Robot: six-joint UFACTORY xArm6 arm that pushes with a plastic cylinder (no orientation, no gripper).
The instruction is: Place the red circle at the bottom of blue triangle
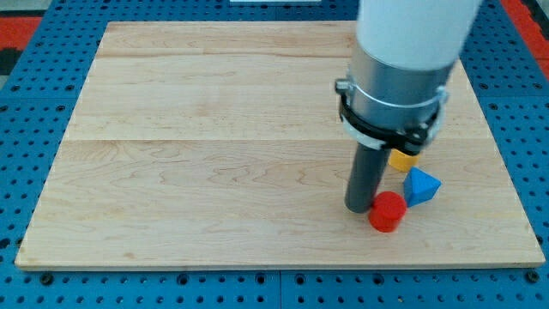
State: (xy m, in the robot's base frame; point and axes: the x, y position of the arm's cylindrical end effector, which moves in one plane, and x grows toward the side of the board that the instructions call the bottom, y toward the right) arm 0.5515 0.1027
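We come down from the view's top right, our fat white arm [412, 34] narrowing into a grey metal collar [393, 103] ringed by a dark clamp, and below that the straight dark rod [364, 176] stands upright on the board. My tip [358, 209] sits on the wood right at the left side of the red circle [387, 211], touching it or as good as touching; there is nothing to clench here, the rod simply presses bare against the block and holds nothing. The red circle is a short, smooth, matte cylinder lying near the board's bottom right part. Just up and to its right sits the blue triangle [421, 186], a chunky wedge with crisp edges, its lower left corner right beside the red circle. Above that, a yellow block [401, 160] peeks out from under the collar, its shape mostly hidden. Everything rests on a pale wooden board [214, 146] with fine grain and faint plank seams, and around it runs a blue pegboard table [51, 283] dotted with holes, with red patches [26, 30] at the top corners.
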